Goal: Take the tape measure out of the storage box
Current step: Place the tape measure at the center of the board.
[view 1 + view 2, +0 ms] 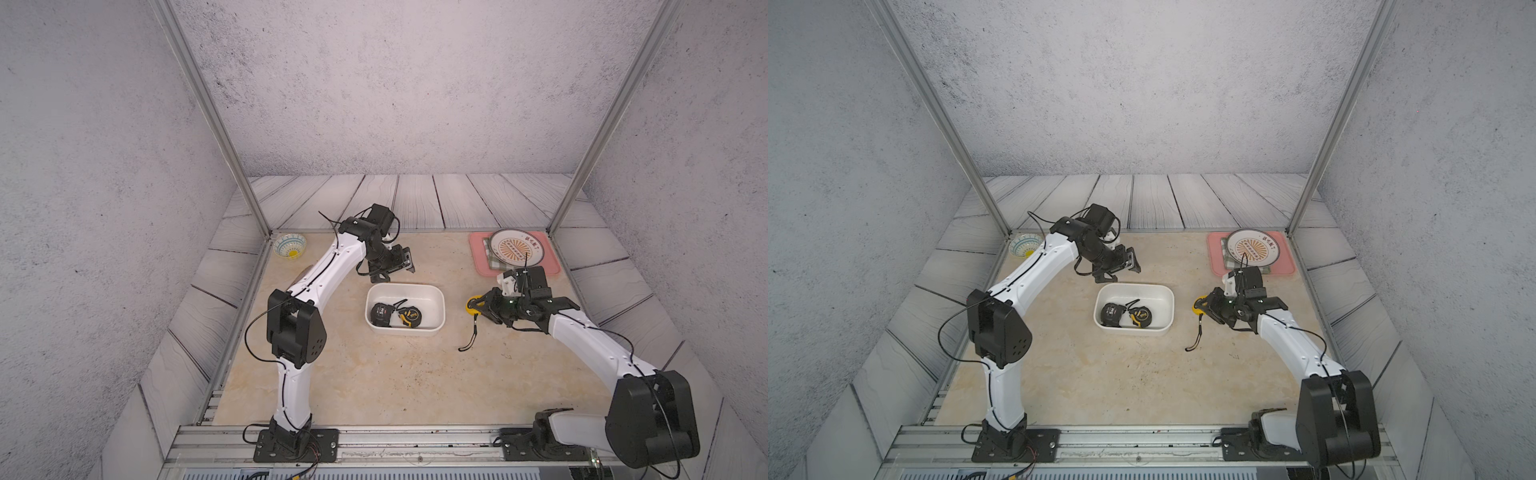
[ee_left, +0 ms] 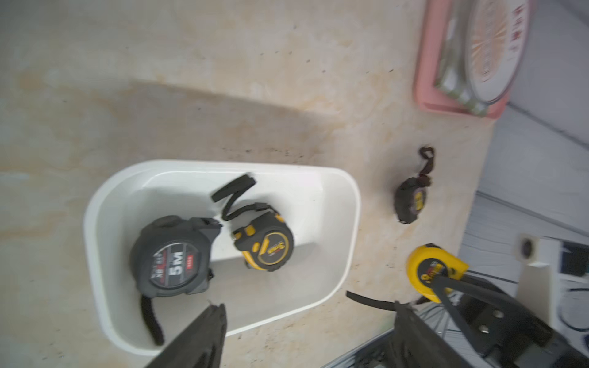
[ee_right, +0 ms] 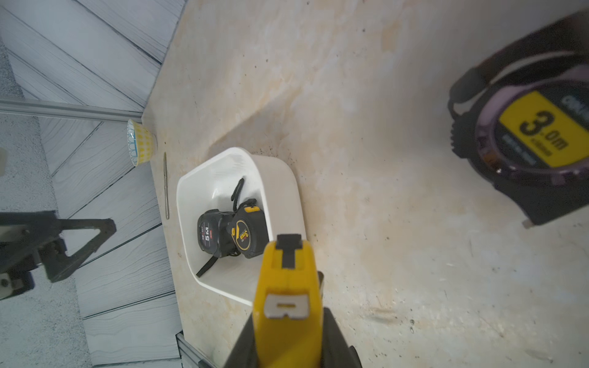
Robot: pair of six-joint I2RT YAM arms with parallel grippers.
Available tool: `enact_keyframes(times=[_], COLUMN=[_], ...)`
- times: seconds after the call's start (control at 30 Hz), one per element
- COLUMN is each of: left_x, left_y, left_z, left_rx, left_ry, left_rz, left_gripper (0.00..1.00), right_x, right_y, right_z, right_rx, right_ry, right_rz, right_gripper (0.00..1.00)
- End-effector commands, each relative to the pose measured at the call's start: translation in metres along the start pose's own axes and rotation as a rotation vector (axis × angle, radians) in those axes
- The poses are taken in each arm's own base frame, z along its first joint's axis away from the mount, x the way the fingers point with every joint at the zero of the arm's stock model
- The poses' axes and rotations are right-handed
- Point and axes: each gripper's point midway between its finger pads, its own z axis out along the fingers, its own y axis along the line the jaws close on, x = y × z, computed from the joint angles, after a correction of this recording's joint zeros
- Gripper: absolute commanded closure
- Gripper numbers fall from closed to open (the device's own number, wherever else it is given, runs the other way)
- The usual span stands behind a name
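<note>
The white storage box (image 1: 426,301) (image 1: 1156,301) sits mid-table. Inside lie a black 5M tape measure (image 1: 380,313) (image 2: 172,258) and a black-and-yellow one (image 1: 410,316) (image 2: 267,245). My left gripper (image 1: 395,268) (image 2: 310,318) hovers open and empty over the box's far-left rim. To the right of the box, my right gripper (image 1: 478,306) (image 3: 288,334) is shut on a yellow tape measure (image 1: 472,304) (image 3: 288,280), and its black strap (image 1: 470,338) trails onto the table. A dark 3 m tape measure (image 2: 411,204) (image 3: 535,143) lies on the table beyond it, hidden in both top views.
A pink tray (image 1: 482,268) with a checked cloth and a round plate (image 1: 515,248) stands at the back right. A patterned bowl (image 1: 289,246) sits in the back left corner with a thin stick (image 3: 166,186) beside it. Metal posts rise at both back corners.
</note>
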Motion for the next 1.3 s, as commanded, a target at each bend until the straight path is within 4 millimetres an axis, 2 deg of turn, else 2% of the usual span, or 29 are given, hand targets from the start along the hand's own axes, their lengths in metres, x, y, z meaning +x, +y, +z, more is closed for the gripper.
enact_keyframes(times=[0.0, 0.13, 0.33, 0.5, 0.63, 0.83, 1.1, 1.27], left_x=[0.020, 0.024, 0.035, 0.040, 0.042, 0.044, 0.049, 0.050], left_y=[0.038, 0.037, 0.031, 0.030, 0.031, 0.029, 0.026, 0.024], left_z=[0.018, 0.031, 0.046, 0.049, 0.049, 0.050, 0.053, 0.054], left_rx=[-0.180, -0.203, -0.245, -0.276, -0.291, -0.295, -0.296, -0.305], left_ry=[0.084, 0.090, 0.147, 0.155, 0.160, 0.160, 0.171, 0.174], left_rz=[0.149, 0.225, 0.328, 0.363, 0.372, 0.371, 0.385, 0.406], left_gripper=[0.15, 0.14, 0.14, 0.13, 0.13, 0.13, 0.12, 0.11], right_x=[0.003, 0.006, 0.016, 0.021, 0.027, 0.030, 0.033, 0.032], right_y=[0.008, -0.005, -0.037, -0.055, -0.066, -0.075, -0.081, -0.081], right_z=[0.010, 0.030, 0.061, 0.069, 0.071, 0.069, 0.063, 0.057], right_rx=[-0.092, -0.100, -0.034, 0.021, 0.063, 0.124, 0.169, 0.185], right_ry=[0.053, 0.096, 0.182, 0.202, 0.217, 0.229, 0.220, 0.203], right_rz=[0.043, 0.093, 0.157, 0.180, 0.201, 0.197, 0.191, 0.187], right_gripper=[1.00, 1.00, 1.00, 0.99, 0.95, 0.82, 0.53, 0.41])
